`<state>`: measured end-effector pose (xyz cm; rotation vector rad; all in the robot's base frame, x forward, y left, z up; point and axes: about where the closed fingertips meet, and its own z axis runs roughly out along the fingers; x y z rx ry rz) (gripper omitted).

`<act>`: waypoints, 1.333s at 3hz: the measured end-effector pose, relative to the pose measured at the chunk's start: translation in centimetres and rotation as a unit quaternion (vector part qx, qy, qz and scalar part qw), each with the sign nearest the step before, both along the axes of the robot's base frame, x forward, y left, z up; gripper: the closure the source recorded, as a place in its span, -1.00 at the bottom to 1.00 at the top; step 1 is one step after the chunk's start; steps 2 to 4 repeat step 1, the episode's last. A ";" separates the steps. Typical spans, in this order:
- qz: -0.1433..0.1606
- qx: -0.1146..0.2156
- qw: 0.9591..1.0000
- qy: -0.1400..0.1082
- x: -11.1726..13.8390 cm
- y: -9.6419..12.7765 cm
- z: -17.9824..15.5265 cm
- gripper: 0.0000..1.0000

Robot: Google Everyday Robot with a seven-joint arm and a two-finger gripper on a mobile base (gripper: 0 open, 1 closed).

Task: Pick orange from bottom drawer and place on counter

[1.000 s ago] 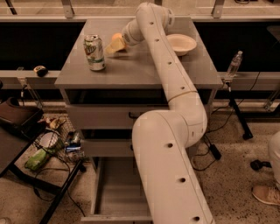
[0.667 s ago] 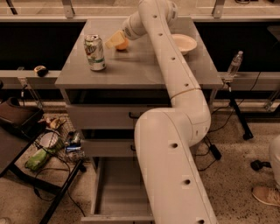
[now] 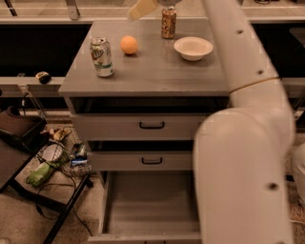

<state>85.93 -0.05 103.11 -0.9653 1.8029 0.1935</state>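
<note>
The orange (image 3: 129, 45) rests by itself on the grey counter (image 3: 157, 76), toward its back left, between two cans. My gripper (image 3: 143, 8) is at the top edge of the view, above and slightly behind the orange, apart from it and partly cut off. The bottom drawer (image 3: 147, 209) is pulled out, and the grey floor that shows is bare. My white arm (image 3: 243, 143) fills the right side and hides the cabinet's right part.
A green-and-white can (image 3: 102, 57) stands on the counter's left. A tan-and-orange can (image 3: 168, 22) stands at the back, with a white bowl (image 3: 193, 48) to its right. The two upper drawers (image 3: 151, 125) are nearly closed. A cluttered wire basket (image 3: 57, 155) and dark table stand at the left.
My gripper was down at the orange on the counter; now it is raised and apart from it. The orange stays on the counter.
</note>
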 end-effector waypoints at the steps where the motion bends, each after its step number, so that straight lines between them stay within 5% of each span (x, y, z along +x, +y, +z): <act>1: -0.050 0.045 0.996 -0.060 -5.9 -5.8 9.6 -1.00; 4: -0.050 0.045 0.996 -0.060 -5.9 -5.8 9.6 -1.00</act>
